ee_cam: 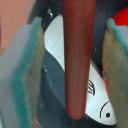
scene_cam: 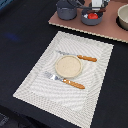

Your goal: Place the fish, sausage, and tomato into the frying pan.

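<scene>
Gripper (ee_cam: 67,65) pads stand apart either side of the sausage (ee_cam: 77,55); actual contact can't be told. Sausage runs lengthwise between them, crossing above the fish (ee_cam: 97,100) lying slantwise in the frying pan (scene_cam: 92,19), tomato (ee_cam: 119,22) beside

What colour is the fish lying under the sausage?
White, with thin dark line markings; the fish shows best in the wrist view, beneath the reddish-brown sausage.

The dark tabletop (scene_cam: 20,35) carries a pale striped placemat (scene_cam: 40,85) near its middle and a pinkish-brown board (scene_cam: 107,30) along the far edge. On the placemat rest a round beige plate (scene_cam: 68,65), a knife (scene_cam: 77,56) beyond it and a fork (scene_cam: 65,80) on its near side, both orange-handled.
</scene>
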